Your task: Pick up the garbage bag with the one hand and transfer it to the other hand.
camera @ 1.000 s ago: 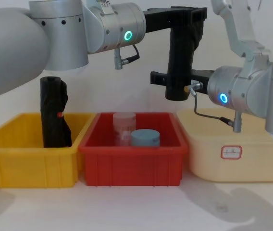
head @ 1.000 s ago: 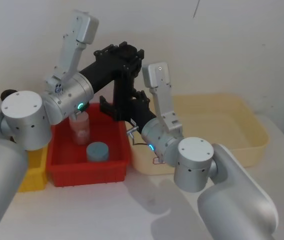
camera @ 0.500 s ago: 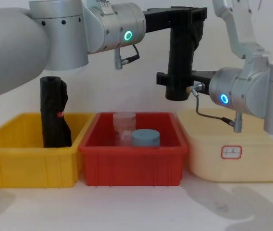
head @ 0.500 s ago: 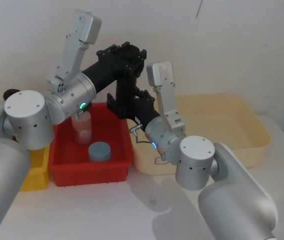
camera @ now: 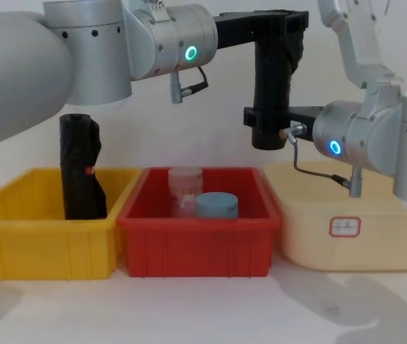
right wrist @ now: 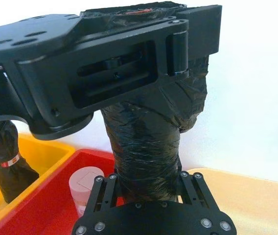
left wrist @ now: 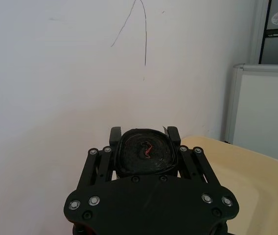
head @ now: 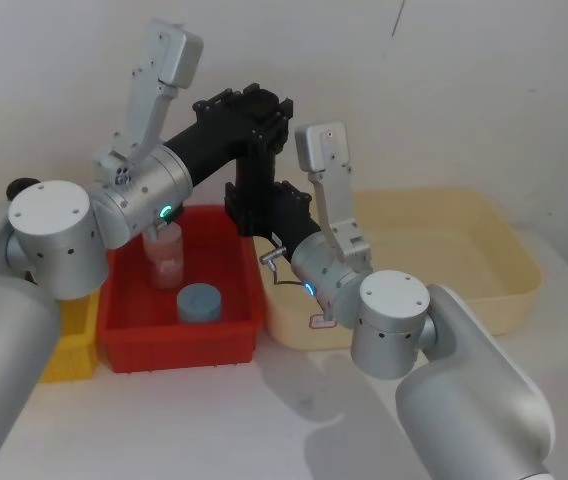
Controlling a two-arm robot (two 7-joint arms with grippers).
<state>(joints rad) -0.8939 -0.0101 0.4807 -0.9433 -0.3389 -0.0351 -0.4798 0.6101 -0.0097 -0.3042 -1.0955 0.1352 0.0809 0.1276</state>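
Observation:
The garbage bag (camera: 269,79), a straight black roll, hangs upright in the air above the gap between the red and cream bins. My left gripper (camera: 275,25), on the green-lit arm, is shut on its top end. My right gripper (camera: 266,123), on the blue-lit arm, has its fingers (right wrist: 104,186) pressed against both sides of the bag's lower end (right wrist: 146,147). In the left wrist view the bag's rolled top (left wrist: 145,155) sits squeezed between the left fingers. From the head view the bag (head: 247,195) stands between both grippers.
A yellow bin (camera: 39,244) at the left holds a lumpy black roll (camera: 80,168) with a red mark. The red bin (camera: 196,247) in the middle holds a clear jar (camera: 184,188) and a blue-grey round tub (camera: 216,205). A cream bin (camera: 354,229) stands at the right.
The right gripper's fingers have closed in from a wide stance onto the bag's lower end. The left gripper and the bag have stayed in place.

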